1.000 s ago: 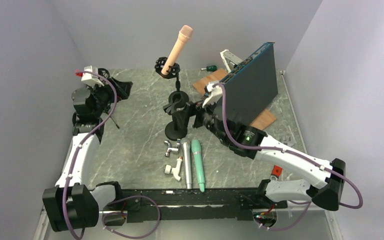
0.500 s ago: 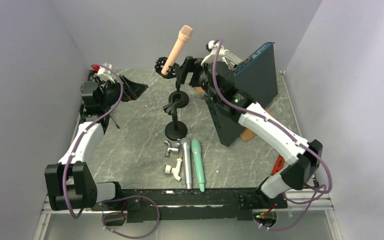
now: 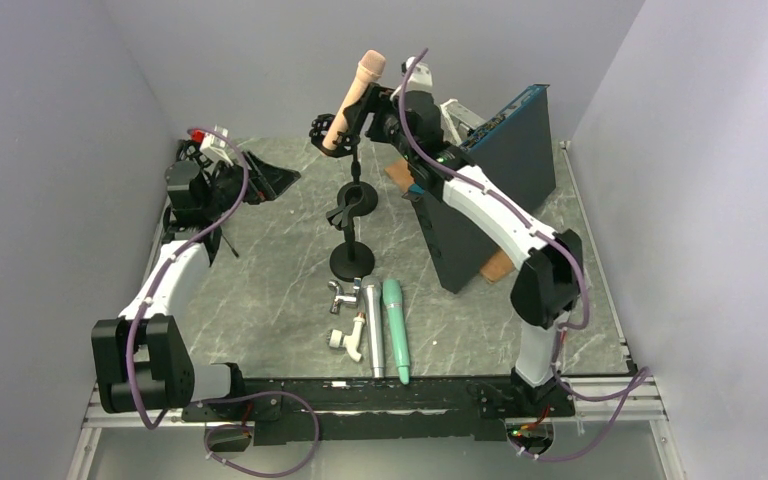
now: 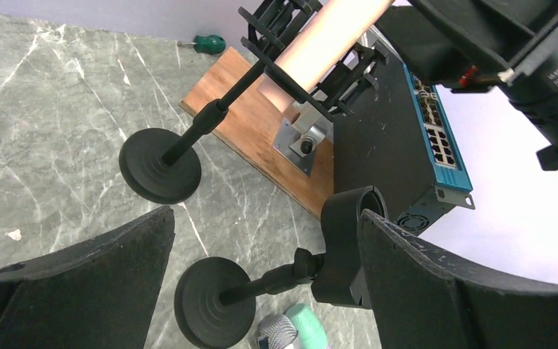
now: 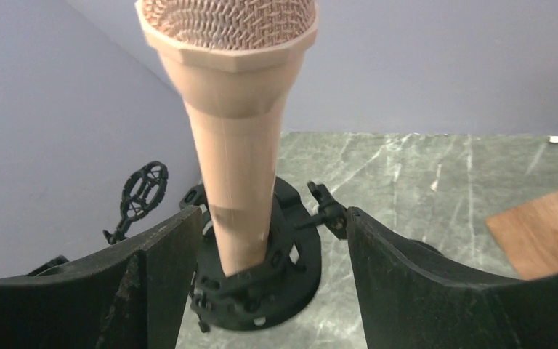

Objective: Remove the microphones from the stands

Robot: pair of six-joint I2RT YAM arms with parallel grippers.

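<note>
The left hand (image 3: 260,180) hangs over the far left corner of the grey marbled tabletop (image 3: 260,290), fingers spread wide, gripping nothing. At the middle of the far edge, the peach microphone (image 3: 353,100), a smooth tapered body with a mesh head, sits tilted in the black ribbed cage (image 5: 298,269) of its round-based stand (image 4: 161,166). The right hand (image 5: 272,218) is closing, a finger on either side of the microphone's body. I can't tell whether they touch it.
</note>
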